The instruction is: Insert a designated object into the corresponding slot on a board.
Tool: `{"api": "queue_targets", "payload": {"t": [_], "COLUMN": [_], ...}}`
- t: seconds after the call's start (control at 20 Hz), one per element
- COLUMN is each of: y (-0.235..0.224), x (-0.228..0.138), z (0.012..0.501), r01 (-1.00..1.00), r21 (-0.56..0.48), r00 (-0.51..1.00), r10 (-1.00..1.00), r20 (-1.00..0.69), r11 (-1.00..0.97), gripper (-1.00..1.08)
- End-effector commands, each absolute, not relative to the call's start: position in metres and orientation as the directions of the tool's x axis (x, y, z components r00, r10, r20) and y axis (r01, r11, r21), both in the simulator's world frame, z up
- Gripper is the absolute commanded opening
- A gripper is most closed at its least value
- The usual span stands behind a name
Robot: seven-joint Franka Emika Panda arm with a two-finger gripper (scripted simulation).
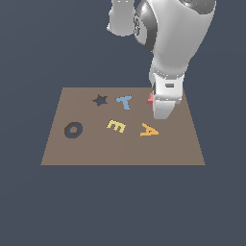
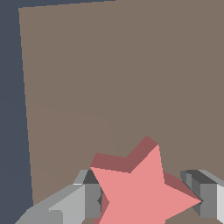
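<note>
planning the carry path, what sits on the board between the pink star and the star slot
In the exterior view, only the blue letter piece lies between the pink star and the star slot.

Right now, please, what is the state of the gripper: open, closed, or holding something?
Gripper: its jaws stand on either side of the pink star; whether they are shut on it cannot be told.

Matt brown board (image 1: 122, 149); glossy white arm (image 1: 175, 33); matt pink star (image 2: 144, 192).

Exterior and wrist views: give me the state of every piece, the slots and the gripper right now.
Pink star: between the fingers, contact unclear.
Gripper: straddling the star.
Star slot: empty.
O recess: empty.
Blue T, yellow E, orange A: flat on the board.
</note>
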State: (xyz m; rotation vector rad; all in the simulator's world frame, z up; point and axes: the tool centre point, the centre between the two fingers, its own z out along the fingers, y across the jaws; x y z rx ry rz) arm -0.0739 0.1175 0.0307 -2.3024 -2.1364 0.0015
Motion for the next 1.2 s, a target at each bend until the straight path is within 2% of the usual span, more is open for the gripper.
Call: {"api": "queue_targets", "payload": {"t": [0.0,0.8,1.15], "y": [0.118,0.116,0.082], "x": [-0.074,-0.073,-0.073], "z": [0.03,0.033,0.035], "r01": [0.997,0.997,0.994], "r21": [0.0,0.0,0.001], "r00": [0.074,0.076,0.106], "r10": [0.997,0.997,0.994], "r20": [0.0,0.0,0.0], "r11": [-0.074,-0.076,-0.106], "gripper": [-1.0,-1.0,-1.0]}}
